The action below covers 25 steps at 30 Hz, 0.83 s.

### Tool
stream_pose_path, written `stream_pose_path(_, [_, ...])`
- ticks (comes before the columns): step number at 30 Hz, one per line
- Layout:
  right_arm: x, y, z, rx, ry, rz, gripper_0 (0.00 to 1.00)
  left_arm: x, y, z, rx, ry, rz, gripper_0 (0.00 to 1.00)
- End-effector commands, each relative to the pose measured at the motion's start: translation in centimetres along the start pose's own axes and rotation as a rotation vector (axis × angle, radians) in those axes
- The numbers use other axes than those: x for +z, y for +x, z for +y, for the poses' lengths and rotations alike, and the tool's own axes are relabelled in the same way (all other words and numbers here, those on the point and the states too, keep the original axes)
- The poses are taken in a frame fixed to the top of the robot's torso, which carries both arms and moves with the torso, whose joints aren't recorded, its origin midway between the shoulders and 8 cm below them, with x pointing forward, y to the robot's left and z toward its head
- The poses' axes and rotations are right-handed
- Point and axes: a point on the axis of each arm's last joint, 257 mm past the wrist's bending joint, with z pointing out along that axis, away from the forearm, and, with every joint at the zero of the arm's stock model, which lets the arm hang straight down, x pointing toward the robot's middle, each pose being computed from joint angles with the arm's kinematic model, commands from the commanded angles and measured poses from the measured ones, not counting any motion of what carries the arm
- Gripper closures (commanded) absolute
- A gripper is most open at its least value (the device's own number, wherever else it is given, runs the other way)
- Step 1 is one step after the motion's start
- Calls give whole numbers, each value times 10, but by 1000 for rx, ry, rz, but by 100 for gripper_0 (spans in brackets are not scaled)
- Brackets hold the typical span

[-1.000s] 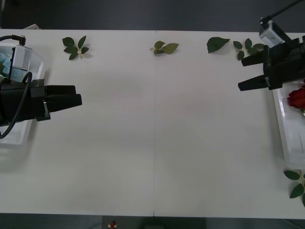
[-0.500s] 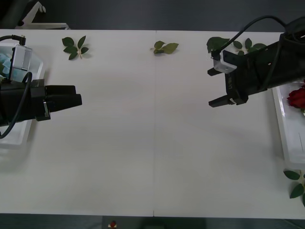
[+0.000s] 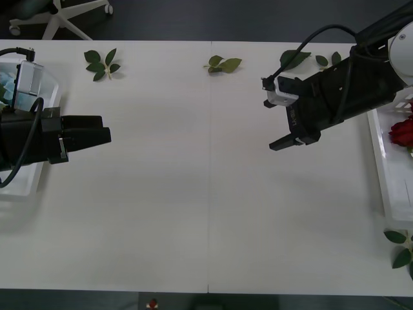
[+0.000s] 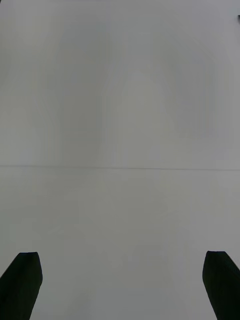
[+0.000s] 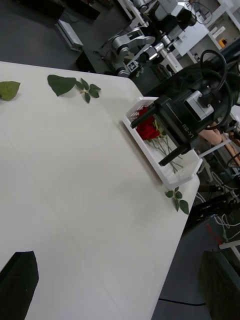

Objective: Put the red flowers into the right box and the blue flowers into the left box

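White tabletop (image 3: pixel 193 206) spans the scene. Relative to its centre seam, the black right gripper (image 3: pixel 279 113) hangs over bare surface on the right half, fingers spread apart and empty. Farther right, the shallow white plastic right box (image 3: pixel 387 174) holds deep-red roses (image 3: pixel 402 132). Far left of the seam, the black left gripper (image 3: pixel 103 135) hovers beside the matching left box (image 3: pixel 26 184), fingers open in its wrist view, holding nothing.

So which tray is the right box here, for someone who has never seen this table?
Start at the white table and go to its edge on the robot's right. The right box is the white tray there, just beyond the right gripper, which hangs open over bare tabletop. Unlike the left box, it holds red flowers.
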Motion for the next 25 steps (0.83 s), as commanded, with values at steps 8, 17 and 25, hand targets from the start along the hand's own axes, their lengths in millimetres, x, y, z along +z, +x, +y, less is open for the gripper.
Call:
stream_pose_path(8, [-3, -14, -8, -20, 16, -17, 6, 0, -4, -3, 40, 6, 11, 7])
stream_pose_path(17, [-3, -14, -8, -20, 16, -17, 0, 0, -4, -3, 40, 6, 11, 8])
stream_pose_path(25, [-3, -14, -8, -20, 16, -17, 0, 0, -4, -3, 40, 6, 11, 7])
